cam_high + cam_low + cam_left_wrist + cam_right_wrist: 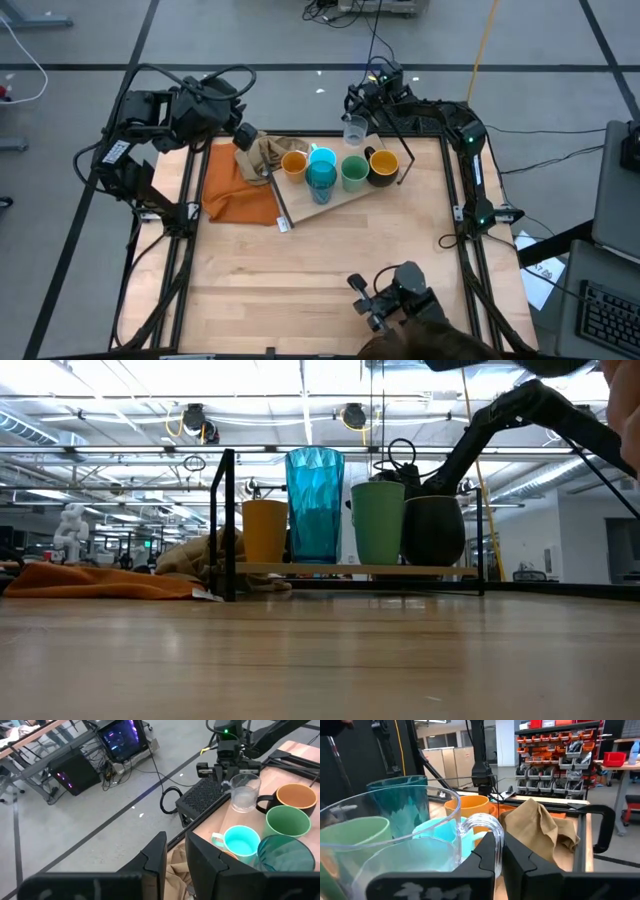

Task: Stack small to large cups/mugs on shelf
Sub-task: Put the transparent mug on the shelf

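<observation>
Clear glass handled mug (354,130), upper centre of the high view, is pinched by my right fingers (357,116) behind the light wooden shelf (330,195); my left fingers (175,857), nearly closed, hold nothing upper left.

light: bright overhead | shadows: soft | near glass: blurred

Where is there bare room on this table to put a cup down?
The table's whole near half, from the shelf to the front edge, is bare wood. Crowded: the far strip, with the orange cloth, tan cloth and cups along the shelf.
</observation>
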